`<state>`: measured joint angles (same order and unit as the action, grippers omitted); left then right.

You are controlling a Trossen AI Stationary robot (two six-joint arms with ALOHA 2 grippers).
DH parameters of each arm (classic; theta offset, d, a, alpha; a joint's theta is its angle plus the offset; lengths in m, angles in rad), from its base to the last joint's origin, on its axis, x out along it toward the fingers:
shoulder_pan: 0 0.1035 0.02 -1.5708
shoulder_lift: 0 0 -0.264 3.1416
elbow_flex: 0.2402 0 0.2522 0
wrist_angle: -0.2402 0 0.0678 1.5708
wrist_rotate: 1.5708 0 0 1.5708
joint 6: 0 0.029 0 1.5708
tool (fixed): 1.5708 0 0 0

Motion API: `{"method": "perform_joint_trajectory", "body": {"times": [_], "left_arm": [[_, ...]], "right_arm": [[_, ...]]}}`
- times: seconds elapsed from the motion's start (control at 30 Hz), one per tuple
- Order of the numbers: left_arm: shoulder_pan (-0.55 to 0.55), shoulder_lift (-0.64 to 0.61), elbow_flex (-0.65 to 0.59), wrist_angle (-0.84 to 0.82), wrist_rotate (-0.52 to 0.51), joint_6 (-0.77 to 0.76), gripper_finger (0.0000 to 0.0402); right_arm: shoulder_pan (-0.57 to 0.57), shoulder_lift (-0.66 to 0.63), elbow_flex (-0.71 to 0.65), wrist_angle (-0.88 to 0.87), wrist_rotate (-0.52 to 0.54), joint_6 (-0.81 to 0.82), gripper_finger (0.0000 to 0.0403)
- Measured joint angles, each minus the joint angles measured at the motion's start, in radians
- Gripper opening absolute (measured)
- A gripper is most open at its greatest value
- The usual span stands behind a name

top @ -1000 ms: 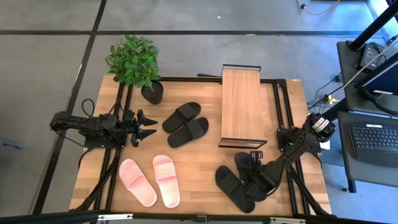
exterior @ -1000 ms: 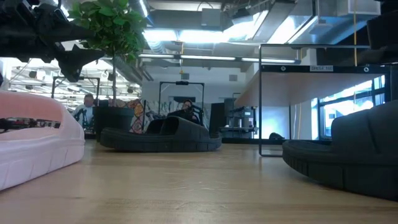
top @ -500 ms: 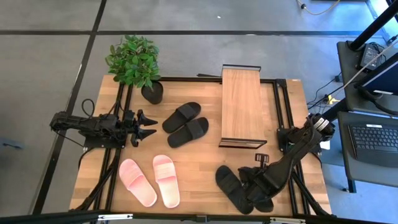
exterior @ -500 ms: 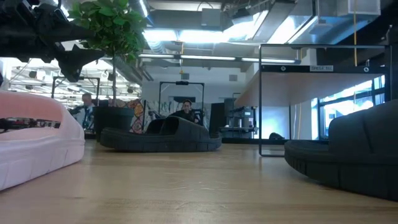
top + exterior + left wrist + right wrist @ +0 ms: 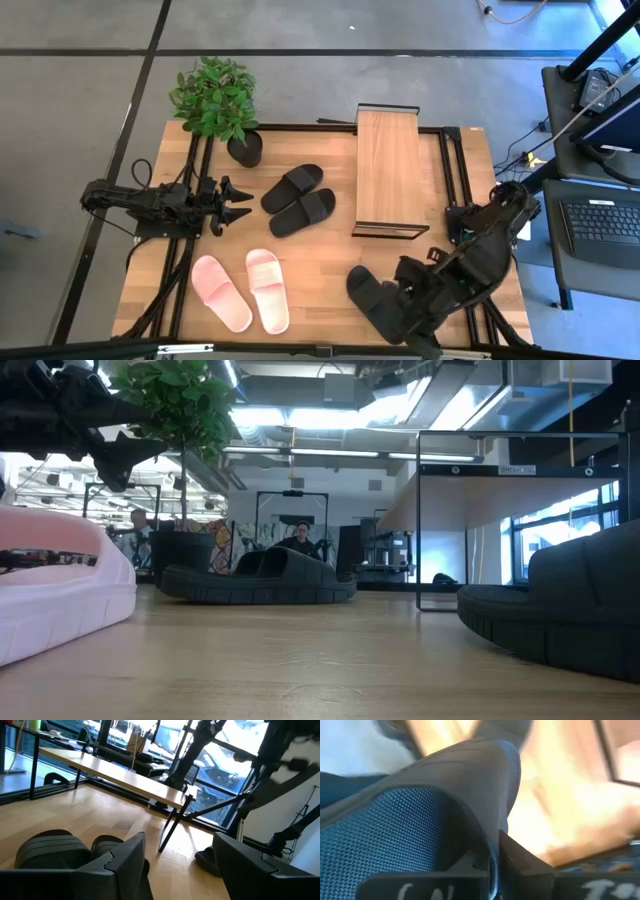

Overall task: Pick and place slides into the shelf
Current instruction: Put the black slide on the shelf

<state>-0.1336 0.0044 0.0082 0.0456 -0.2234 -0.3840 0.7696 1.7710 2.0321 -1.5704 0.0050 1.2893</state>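
At the table's near right corner, a black slide is clamped in the right gripper; a thin bite could let it slip. Farther off, the shelf is unfilled; the left gripper is held apart.

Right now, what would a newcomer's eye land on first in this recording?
The right gripper at the table's near right corner, shut on the strap of a black slide. Next, the pale pink pair near the front left, bright against the wood. The shelf stands at the back right with nothing on its top board, and the left gripper waits open at the left edge.
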Motion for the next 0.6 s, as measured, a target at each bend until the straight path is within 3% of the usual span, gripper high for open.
{"method": "perform_joint_trajectory", "body": {"times": [0.1,0.2,0.4,0.6], "left_arm": [[0.0,0.0,0.0,0.0,0.0,-0.001,0.0223],[0.0,0.0,0.0,0.004,0.0,-0.006,0.0223],[0.0,0.0,0.0,0.044,0.0,-0.084,0.0223],[0.0,0.0,0.0,0.08,0.005,-0.186,0.0223]], "right_arm": [[-0.009,-0.002,0.099,0.0,0.053,0.044,0.0013],[-0.031,-0.002,0.167,-0.001,0.178,0.04,0.0013],[-0.104,-0.008,0.242,0.001,0.45,-0.176,0.0013],[-0.255,-0.059,0.245,-0.002,0.719,-0.379,0.0013]]}}
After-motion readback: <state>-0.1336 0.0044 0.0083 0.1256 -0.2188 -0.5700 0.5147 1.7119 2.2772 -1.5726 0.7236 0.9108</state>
